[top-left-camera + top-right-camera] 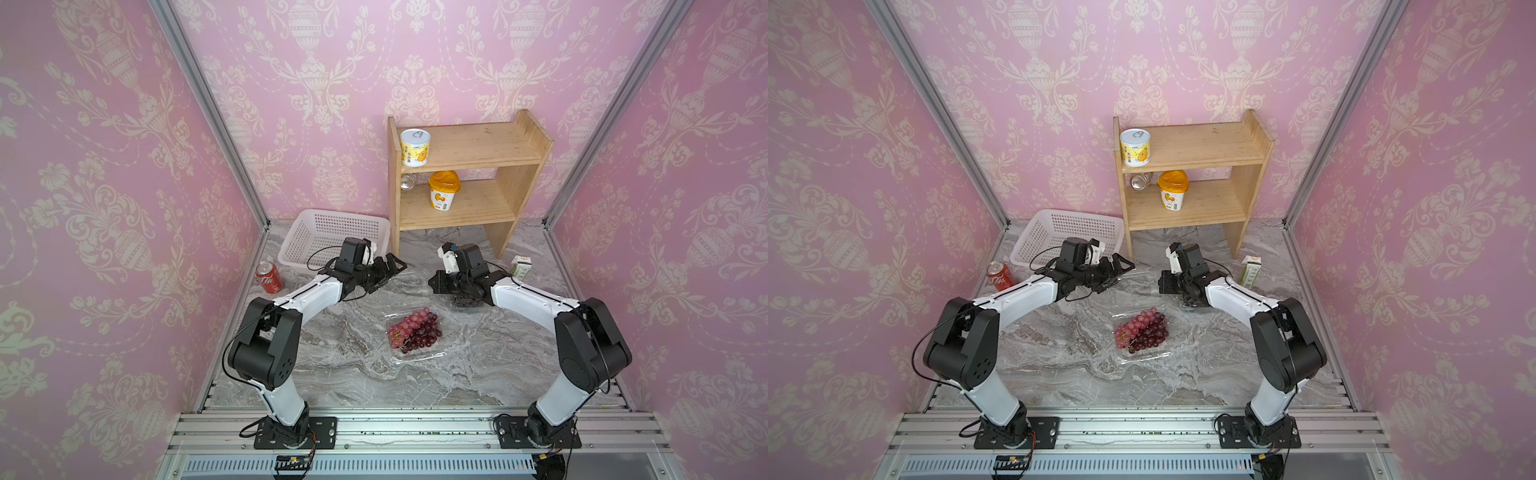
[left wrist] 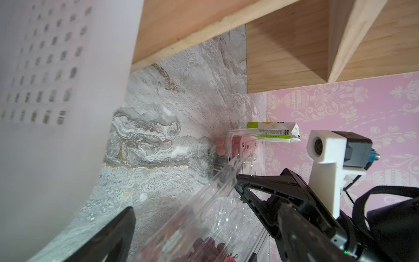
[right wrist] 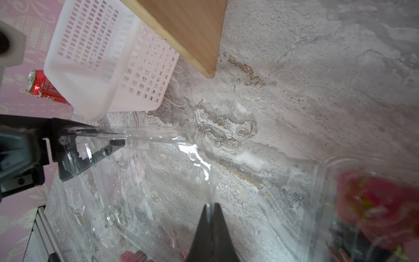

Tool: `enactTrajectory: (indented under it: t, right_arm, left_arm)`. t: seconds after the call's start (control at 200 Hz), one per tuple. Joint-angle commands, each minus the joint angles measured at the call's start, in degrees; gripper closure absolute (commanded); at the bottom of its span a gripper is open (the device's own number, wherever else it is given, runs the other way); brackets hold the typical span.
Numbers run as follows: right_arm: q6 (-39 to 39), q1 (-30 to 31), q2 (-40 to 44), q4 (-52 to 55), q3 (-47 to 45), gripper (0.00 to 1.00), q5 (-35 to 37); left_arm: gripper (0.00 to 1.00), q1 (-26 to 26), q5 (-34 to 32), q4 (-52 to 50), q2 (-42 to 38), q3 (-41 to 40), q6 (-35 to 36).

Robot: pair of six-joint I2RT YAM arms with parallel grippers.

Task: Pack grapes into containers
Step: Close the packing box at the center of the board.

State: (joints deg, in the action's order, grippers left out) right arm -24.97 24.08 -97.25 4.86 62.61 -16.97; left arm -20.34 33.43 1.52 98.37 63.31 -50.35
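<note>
A bunch of red and dark grapes (image 1: 413,330) lies in a clear clamshell container (image 1: 419,355) at mid-table in both top views. Its transparent lid (image 3: 158,136) stands raised. My right gripper (image 3: 211,207) is shut on the lid's thin edge. My left gripper (image 3: 90,149) is open, its jaws on either side of the lid's far corner, apart from it. In the top views the left gripper (image 1: 388,272) and right gripper (image 1: 434,282) face each other above the container. A second clear container with grapes (image 1: 462,302) sits partly hidden under the right arm.
A white perforated basket (image 1: 332,237) stands at the back left, beside a wooden shelf (image 1: 469,208) holding yellow-labelled tubs. A red cola can (image 1: 269,277) lies near the left wall. A small carton (image 1: 521,266) stands at the right.
</note>
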Motion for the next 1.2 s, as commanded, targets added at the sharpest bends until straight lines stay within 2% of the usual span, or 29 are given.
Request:
enactTrajectory:
  t: [0.0, 0.145, 0.43, 0.725, 0.916, 0.961, 1.126, 1.196]
  right_arm:
    - [1.33, -0.3, 1.37, -1.58, -0.29, 1.0, -1.19]
    - [1.33, -0.34, 0.75, -0.88, 0.56, 0.99, -0.43]
    - [0.39, -0.34, -2.09, 0.67, 2.91, 0.9, 1.25]
    - [0.49, -0.34, -4.09, 2.9, 6.81, 0.76, 2.43]
    - [0.64, -0.34, 0.3, 5.34, 5.47, 0.56, 3.56]
    - [0.69, -0.32, 1.95, 6.04, 5.16, 0.54, 3.91]
    - [0.54, -0.31, 8.98, 8.17, -2.31, 0.38, 5.6]
    - [-0.2, -0.44, 12.78, 9.29, -5.02, 0.27, 6.38]
  left_arm:
    - [0.01, 0.09, 2.87, 2.16, 0.29, 0.5, -0.62]
    - [0.01, 0.12, 3.53, 3.02, -1.34, -0.36, -0.76]
    - [0.01, -1.18, 6.22, 4.98, -3.53, -1.71, -0.74]
    - [0.01, -1.64, 7.89, 7.71, -3.54, -3.68, -1.18]
    - [0.01, -1.71, 7.75, 8.02, -4.11, -4.16, -1.19]
    - [0.01, -1.68, 7.64, 7.59, -4.34, -4.08, -1.03]
    - [0.01, -2.02, 7.61, 7.24, -5.82, -3.99, -1.1]
    - [0.01, -2.49, 7.45, 6.79, -6.69, -3.97, -1.06]
